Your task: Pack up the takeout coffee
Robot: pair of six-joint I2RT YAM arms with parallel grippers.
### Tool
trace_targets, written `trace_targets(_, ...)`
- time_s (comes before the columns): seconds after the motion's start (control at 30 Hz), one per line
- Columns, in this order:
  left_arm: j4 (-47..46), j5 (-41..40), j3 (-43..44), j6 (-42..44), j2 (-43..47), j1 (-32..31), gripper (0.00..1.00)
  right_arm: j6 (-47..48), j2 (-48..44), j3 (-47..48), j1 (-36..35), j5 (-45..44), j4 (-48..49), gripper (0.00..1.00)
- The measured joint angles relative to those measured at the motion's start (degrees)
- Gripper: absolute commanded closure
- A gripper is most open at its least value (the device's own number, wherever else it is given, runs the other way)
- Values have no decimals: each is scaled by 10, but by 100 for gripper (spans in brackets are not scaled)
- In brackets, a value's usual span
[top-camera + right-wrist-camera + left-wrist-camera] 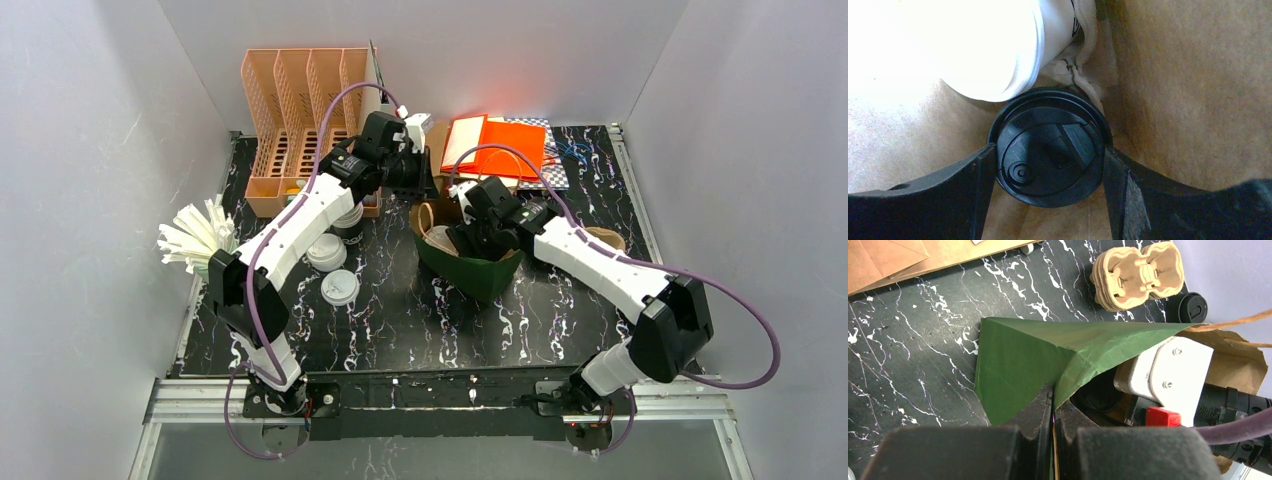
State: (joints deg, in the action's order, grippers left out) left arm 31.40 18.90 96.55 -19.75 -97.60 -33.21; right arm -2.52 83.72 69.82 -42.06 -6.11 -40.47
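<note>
A green paper bag [482, 275] [1018, 365] stands open mid-table. My left gripper [422, 180] [1053, 397] is shut on its rim, the paper pinched between the fingers. My right gripper [468, 238] [1048, 150] reaches down inside the bag, its fingers [975, 175] pressed against both sides of a cup with a black lid [1048, 145]. The takeout coffee, a white paper cup [973, 45], lies tilted beside that lid against the brown inner wall. From above, the right wrist hides part of the bag's contents.
A peach rack [300, 110] stands back left, with white straws [195, 240] and loose white lids [335, 285] to the left. Orange bags [500, 145] lie behind. Stacked pulp cup carriers [1138, 272], another black-lidded cup [1192, 307] and a brown bag [1243, 365] sit near the green bag.
</note>
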Motion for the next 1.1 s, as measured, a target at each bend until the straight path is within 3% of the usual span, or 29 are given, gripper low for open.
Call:
trace_targets(0.07, 0, -1, 5, -3, -5, 0, 100, 2, 12, 18, 0, -1, -15, 7)
trace_targets(0.1, 0, -2, 7, -4, -7, 1, 100, 2, 17, 27, 0, -1, -24, 2)
trace_targets(0.47, -5, -2, 17, -8, -7, 1, 100, 15, 30, 128, 0, 5, -124, 2)
trace_targets(0.83, 2, -19, 31, 10, -22, 1, 100, 29, -30, 167, 0, 78, -129, 2)
trace_targets(1.1, -2, -36, 26, 20, -25, 1, 100, 33, -34, 167, 0, 46, -129, 2)
